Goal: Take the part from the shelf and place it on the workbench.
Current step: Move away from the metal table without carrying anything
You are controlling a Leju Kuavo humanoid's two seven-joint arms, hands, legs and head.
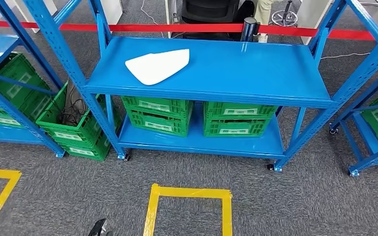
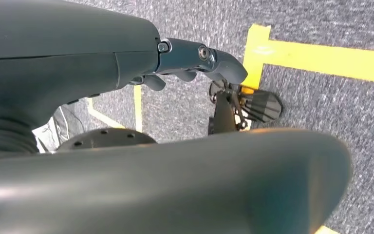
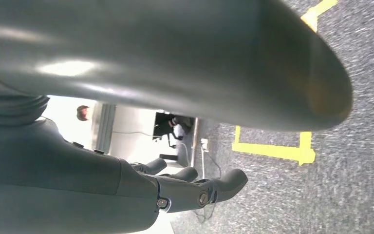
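The white part (image 1: pixel 158 65) is lying on the shelf (image 1: pixel 256 69) at 11 o'clock ahead, its long axis running 8-to-2. The left hand (image 2: pixel 195 61) and right hand (image 3: pixel 190 187) are both hanging loosely spread, holding nothing, the left seeming nearer.

Grey speckled carpet (image 1: pixel 300 201) is covering the floor. Yellow tape (image 1: pixel 189 192) is marking out a square outline on it, with further yellow strips (image 1: pixel 0 196) lying toward the left and right edges. Blue metal racking (image 1: pixel 64 54) is standing on small castors in a row. Green plastic crates (image 1: pixel 157 114) are sitting on the lower boards, and one (image 1: pixel 74 129) is resting on the floor. A red barrier tape (image 1: pixel 295 30) is stretching behind the racking. A dark office chair (image 1: pixel 211 10) is standing beyond it.
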